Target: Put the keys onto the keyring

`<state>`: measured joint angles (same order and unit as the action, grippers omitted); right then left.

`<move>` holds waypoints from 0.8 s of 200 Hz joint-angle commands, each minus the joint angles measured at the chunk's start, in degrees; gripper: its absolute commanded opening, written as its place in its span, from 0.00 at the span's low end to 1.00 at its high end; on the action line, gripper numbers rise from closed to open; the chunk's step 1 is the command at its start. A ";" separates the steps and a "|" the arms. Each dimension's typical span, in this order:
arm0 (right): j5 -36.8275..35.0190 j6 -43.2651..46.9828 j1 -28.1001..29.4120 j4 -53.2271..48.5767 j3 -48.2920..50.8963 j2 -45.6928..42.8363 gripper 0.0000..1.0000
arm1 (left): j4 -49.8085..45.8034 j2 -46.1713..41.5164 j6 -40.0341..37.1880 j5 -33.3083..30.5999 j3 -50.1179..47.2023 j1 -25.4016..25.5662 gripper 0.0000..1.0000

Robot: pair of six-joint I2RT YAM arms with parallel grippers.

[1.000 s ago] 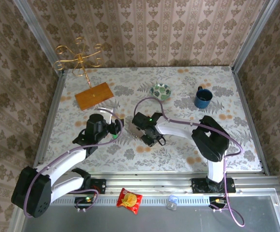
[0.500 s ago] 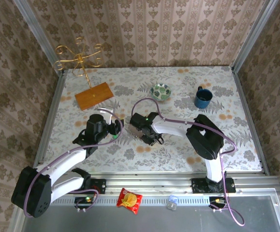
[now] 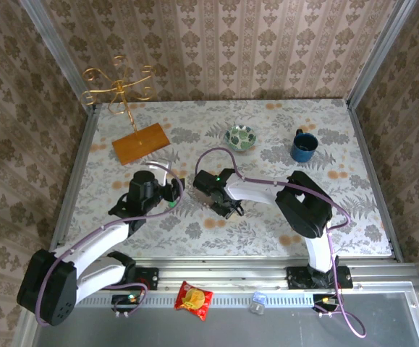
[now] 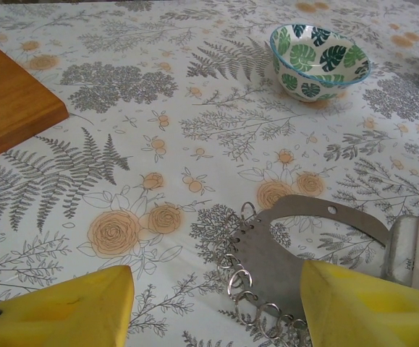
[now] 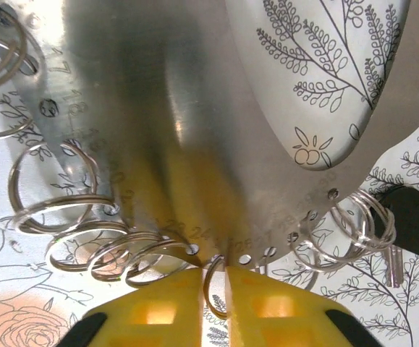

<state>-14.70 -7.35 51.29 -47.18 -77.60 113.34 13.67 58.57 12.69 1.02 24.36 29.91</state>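
The keyring [image 4: 303, 246] is a curved grey metal plate with several wire split rings along its edge, lying flat on the floral tablecloth. In the right wrist view the plate [image 5: 158, 108] sits just ahead of my right gripper [image 5: 225, 289]. Its yellow fingers [image 5: 281, 311] are shut on one thin split ring at the plate's edge. A black-headed key [image 5: 412, 217] lies beside the rings at the right. My left gripper [image 4: 216, 307] is open, with the plate's ringed end between its yellow fingers [image 4: 79, 307], closer to the right one. From above, both grippers [image 3: 174, 191] [image 3: 223, 208] meet at mid-table.
A leaf-patterned bowl [image 3: 239, 136] and a blue mug [image 3: 304, 146] stand at the back right. A wooden board [image 3: 141, 143] and a gold wire stand [image 3: 119, 87] are at the back left. A snack packet [image 3: 194, 299] lies on the front rail.
My right gripper has slid a little left and its fingers have closed from partly open onto a split ring. The left arm has stayed put.
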 commanded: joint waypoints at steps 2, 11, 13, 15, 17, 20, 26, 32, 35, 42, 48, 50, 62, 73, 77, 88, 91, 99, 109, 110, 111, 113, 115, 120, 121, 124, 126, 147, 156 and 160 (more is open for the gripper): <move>-1.30 0.68 0.30 -1.75 -1.41 0.17 0.10 | 0.13 -1.75 -0.62 -1.66 -0.28 -0.29 0.62; -1.14 0.68 0.32 -1.86 -1.50 -0.27 0.07 | -0.09 -2.13 -0.60 -1.98 -0.28 -0.29 0.62; -1.08 0.68 0.33 -1.86 -1.56 -0.37 0.06 | -0.06 -2.14 -0.64 -2.09 -0.28 -0.29 0.62; -0.98 0.68 0.33 -1.93 -1.58 -0.50 0.05 | -0.05 -2.20 -0.64 -2.19 -0.32 -0.29 0.62; -0.89 0.68 0.33 -1.95 -1.59 -0.60 0.04 | -0.05 -2.27 -0.65 -2.23 -0.35 -0.29 0.62; -0.75 0.68 0.31 -1.95 -1.66 -0.78 0.02 | -0.09 -2.31 -0.65 -2.33 -0.36 -0.29 0.62; -0.25 0.61 0.36 -2.00 -1.74 -1.20 0.00 | -0.12 -2.47 -0.65 -2.53 -0.43 -0.29 0.61; 0.58 0.55 0.22 -2.04 -1.81 -1.56 0.00 | -0.07 -2.57 -0.65 -2.74 -0.45 -0.29 0.61; 1.05 0.53 0.24 -2.12 -1.84 -1.76 0.00 | -0.05 -2.58 -0.65 -2.79 -0.45 -0.29 0.61; 2.66 0.30 0.07 -1.98 -1.85 -2.26 0.00 | 0.03 -2.66 -0.57 -2.95 -0.54 -0.29 0.61; 5.06 -0.12 -0.21 -1.60 -1.68 -2.93 0.00 | -0.02 -2.67 -0.56 -3.04 -0.54 -0.29 0.61; 5.63 -0.29 -0.35 -1.45 -1.57 -3.07 0.00 | 0.00 -2.71 -0.56 -3.04 -0.54 -0.29 0.61; 11.10 -1.43 -1.62 -0.03 -0.74 -4.42 0.00 | 0.10 -2.89 -0.56 -3.21 -0.69 -0.29 0.61; 16.14 -2.70 -2.96 1.34 0.18 -5.49 0.00 | 0.09 -3.06 -0.56 -3.24 -0.76 -0.36 0.60; 18.54 -3.08 -3.50 1.93 0.61 -5.84 0.00 | 0.02 -3.15 -0.56 -3.36 -0.80 -0.38 0.60; 23.66 -4.48 -5.06 3.75 1.88 -6.66 0.00 | 0.01 -3.34 -0.56 -3.39 -0.89 -0.38 0.60; 24.84 -4.87 -5.47 4.23 2.21 -6.86 0.00 | -0.04 -3.37 -0.56 -3.39 -0.89 -0.38 0.60; 27.47 -5.82 -6.59 5.37 3.08 -7.22 0.00 | -0.15 -3.46 -0.56 -3.39 -0.94 -0.38 0.60; 29.59 -6.51 -7.69 6.18 3.80 -7.36 0.00 | -0.22 -3.61 -0.56 -3.33 -1.06 -0.38 0.60; 29.79 -6.57 -7.78 6.20 3.87 -7.40 0.00 | -0.22 -3.62 -0.56 -3.36 -1.06 -0.38 0.60; 29.89 -6.59 -7.87 6.26 3.91 -7.41 0.00 | -0.22 -3.63 -0.56 -3.33 -1.07 -0.38 0.60; 30.08 -6.72 -8.00 6.34 4.01 -7.36 0.00 | -0.22 -3.63 -0.56 -3.35 -1.07 -0.38 0.60; 30.21 -6.76 -8.14 6.38 4.10 -7.35 0.00 | -0.22 -3.63 -0.49 -3.38 -1.07 -0.38 0.60; 30.49 -6.84 -8.42 6.46 4.25 -7.26 0.00 | -0.18 -3.72 -0.45 -3.38 -1.15 -0.39 0.60; 30.50 -6.86 -8.50 6.52 4.28 -7.26 0.00 | -0.16 -3.72 -0.46 -3.39 -1.16 -0.39 0.60; 30.56 -6.87 -8.63 6.47 4.37 -7.19 0.00 | -0.18 -3.72 -0.40 -3.35 -1.16 -0.46 0.60; 30.60 -6.86 -8.70 6.48 4.43 -7.11 0.00 | -0.17 -3.72 -0.41 -3.38 -1.16 -0.47 0.60; 30.90 -6.84 -9.09 6.37 4.87 -6.14 0.00 | -0.09 -3.55 -0.30 -3.30 -1.20 -0.47 0.60; 30.34 -6.87 -9.13 6.33 5.01 -5.66 0.00 | 0.03 -3.44 -0.29 -3.21 -1.16 -0.47 0.60; 30.00 -6.82 -9.14 6.24 5.08 -5.52 0.00 | 0.02 -3.37 -0.34 -3.21 -1.16 -0.47 0.60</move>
<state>12.36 -12.91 41.89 -41.15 -73.12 107.20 13.41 55.75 12.67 -1.54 23.97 29.91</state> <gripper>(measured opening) 0.063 0.603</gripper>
